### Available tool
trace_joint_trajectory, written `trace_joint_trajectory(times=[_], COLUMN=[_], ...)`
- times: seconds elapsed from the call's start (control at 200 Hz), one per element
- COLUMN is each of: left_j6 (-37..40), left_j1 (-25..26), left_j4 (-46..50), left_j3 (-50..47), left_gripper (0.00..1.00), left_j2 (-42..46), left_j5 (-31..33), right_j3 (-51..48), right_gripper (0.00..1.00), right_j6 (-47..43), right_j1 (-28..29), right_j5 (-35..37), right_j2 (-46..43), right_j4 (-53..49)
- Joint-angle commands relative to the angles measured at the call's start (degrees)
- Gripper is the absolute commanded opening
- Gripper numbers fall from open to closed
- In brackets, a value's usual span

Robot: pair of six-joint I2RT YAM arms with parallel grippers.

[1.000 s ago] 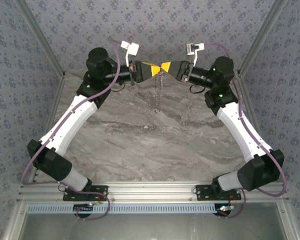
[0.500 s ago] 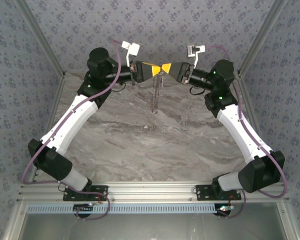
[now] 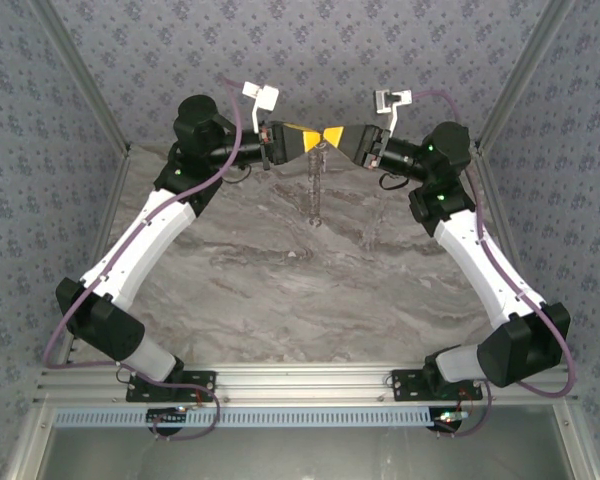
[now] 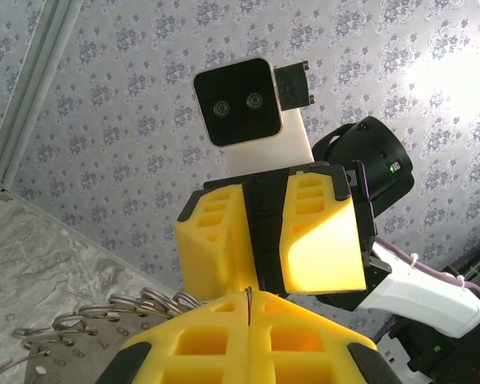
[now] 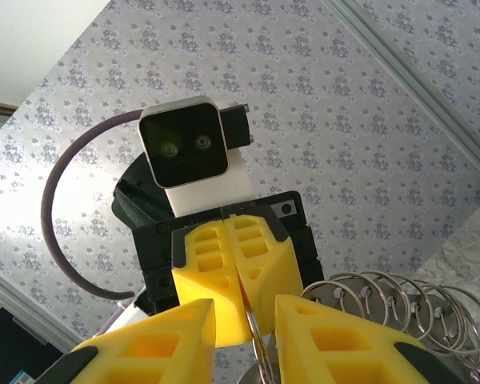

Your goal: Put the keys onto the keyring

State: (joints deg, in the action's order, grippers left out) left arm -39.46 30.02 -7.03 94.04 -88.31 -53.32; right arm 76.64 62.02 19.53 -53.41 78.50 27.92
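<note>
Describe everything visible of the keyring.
The keyring is a flat grey metal strip carrying a row of small silvery rings. It dangles as a narrow strand over the table from where both grippers meet. The left gripper is shut on the strip; the right gripper has its fingers apart with the strip between them. Whether its lower end touches the table is unclear.

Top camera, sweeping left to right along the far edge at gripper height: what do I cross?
White left wrist camera, yellow left gripper, yellow right gripper, white right wrist camera; the thin grey metal keyring hangs below their meeting point.
</note>
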Motion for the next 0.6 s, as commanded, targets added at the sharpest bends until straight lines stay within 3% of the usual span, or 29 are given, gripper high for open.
trace_joint_trajectory(times=[0.0,0.335,0.495,0.595], left_j6=[1.06,1.13,1.50,2.91], left_j1=[0.28,0.22,0.01,-0.64], left_j4=[-2.45,-2.57,-1.59,0.55], left_j3=[2.29,1.80,1.85,1.90], left_gripper=[0.00,0.00,0.00,0.31], left_j2=[0.20,0.80,0.97,1.55], left_j5=[0.06,0.32,0.81,1.41], right_j3=[-0.18,-2.24,-3.15,-2.48], right_gripper=[0.28,0.00,0.00,0.00], right_j6=[-0.86,-1.91,-1.91,-3.20], right_j1=[0.78,0.78,-0.73,-2.22], right_j5=[-1.28,-1.06,-1.71,-3.22], right_j2=[-1.16,-1.59,-1.98,-1.98], right_j4=[-0.26,-1.29,-1.46,-3.36])
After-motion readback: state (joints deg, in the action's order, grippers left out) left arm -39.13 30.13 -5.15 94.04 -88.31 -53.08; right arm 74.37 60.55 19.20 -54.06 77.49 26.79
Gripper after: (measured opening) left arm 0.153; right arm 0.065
